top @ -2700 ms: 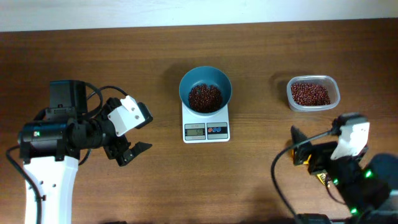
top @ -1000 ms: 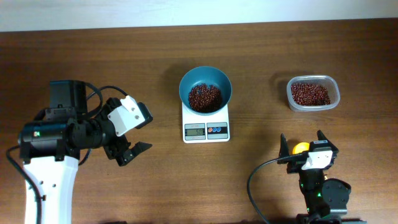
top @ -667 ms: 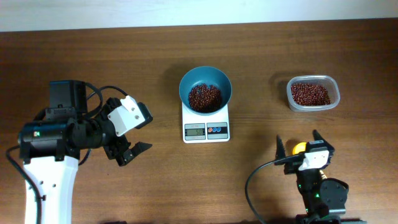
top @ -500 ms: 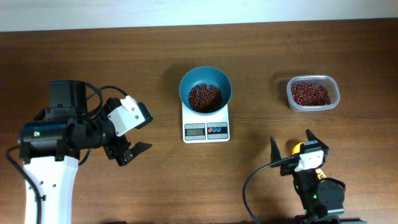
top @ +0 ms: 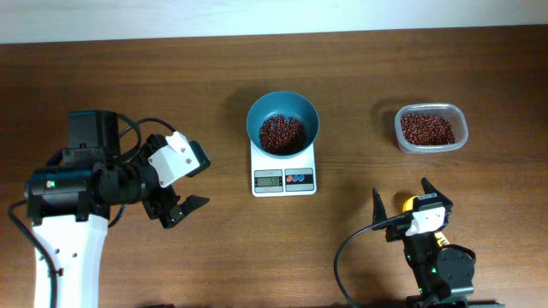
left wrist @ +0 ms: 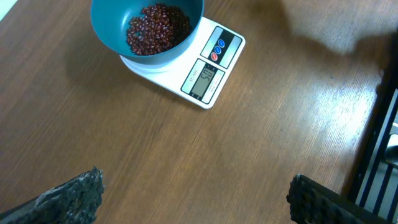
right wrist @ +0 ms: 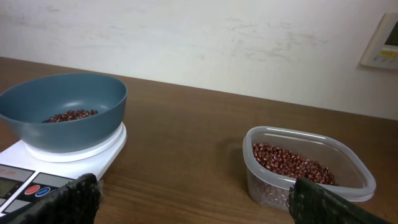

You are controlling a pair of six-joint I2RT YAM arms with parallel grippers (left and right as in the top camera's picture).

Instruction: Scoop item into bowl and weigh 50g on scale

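On the table point(top: 103, 77) we found the scale point(top: 283, 178) carrying the bowl point(top: 282, 104), with the beans point(top: 282, 133) heaped inside. It lay forward-left of our right gripper point(top: 401, 193) and forward-right of the left gripper point(top: 181, 209). Both grippers had their fingers apart and empty.

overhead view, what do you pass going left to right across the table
left gripper → round teal-blue bowl holding red-brown beans, sitting on the white digital scale (one stop) → clear plastic tub of more beans
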